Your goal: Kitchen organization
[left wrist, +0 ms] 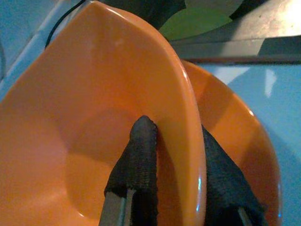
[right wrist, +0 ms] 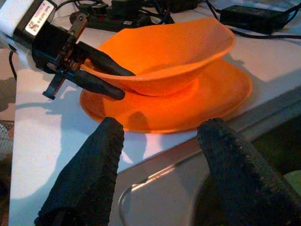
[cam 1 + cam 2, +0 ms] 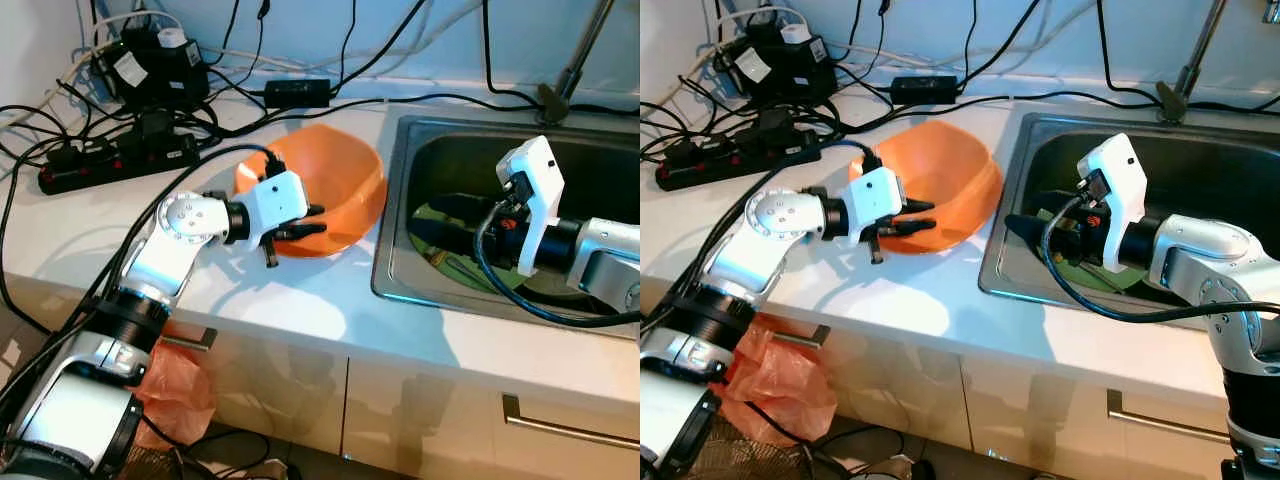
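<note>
A: Left pincer (image 2: 101,75) is clamped on the rim of the orange bowl (image 3: 335,185), one finger inside, one outside, tipping it up off the orange plate (image 2: 211,101) on the white worktop (image 3: 300,300).

B: And the right pincer (image 2: 160,165) hangs over the steel sink (image 3: 395,260) edge, fingers spread apart, gripping nothing, pointed toward the bowl. Cables (image 3: 120,90) clutter the back of the worktop.

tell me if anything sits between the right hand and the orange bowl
Nothing visible does. The right hand hangs open over the sink's edge, with only bare counter between it and the orange bowl. The left hand already pinches the bowl's rim, above the orange plate.
</note>
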